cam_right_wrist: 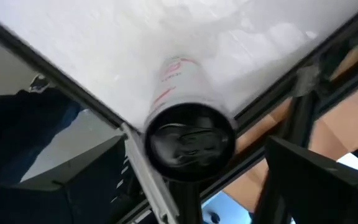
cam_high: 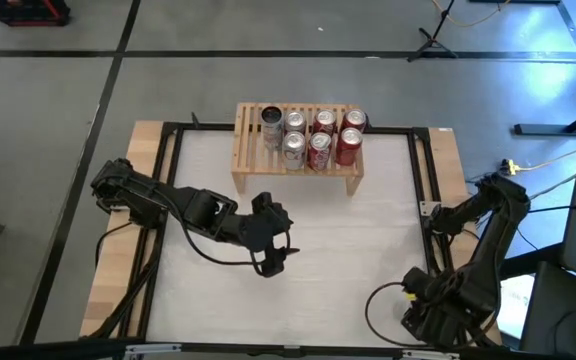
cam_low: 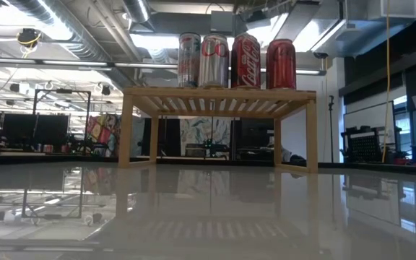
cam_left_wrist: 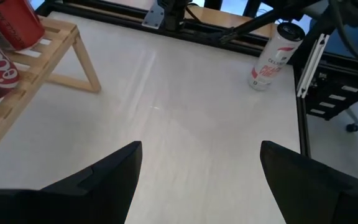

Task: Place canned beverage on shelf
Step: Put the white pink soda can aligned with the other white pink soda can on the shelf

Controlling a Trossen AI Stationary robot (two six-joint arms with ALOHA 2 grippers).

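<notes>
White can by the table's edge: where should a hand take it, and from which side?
Probably the upper side wall of the white can, from straight above: it stands upright and round, close to the table frame, which crowds a sideways approach. The right hand hangs over its top; the left hand waits open mid-table.

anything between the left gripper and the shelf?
No. High view shows only bare white table between the left gripper and the shelf.

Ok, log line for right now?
left gripper open over table centre | right gripper at white can, table corner | shelf holds seven cans
</notes>
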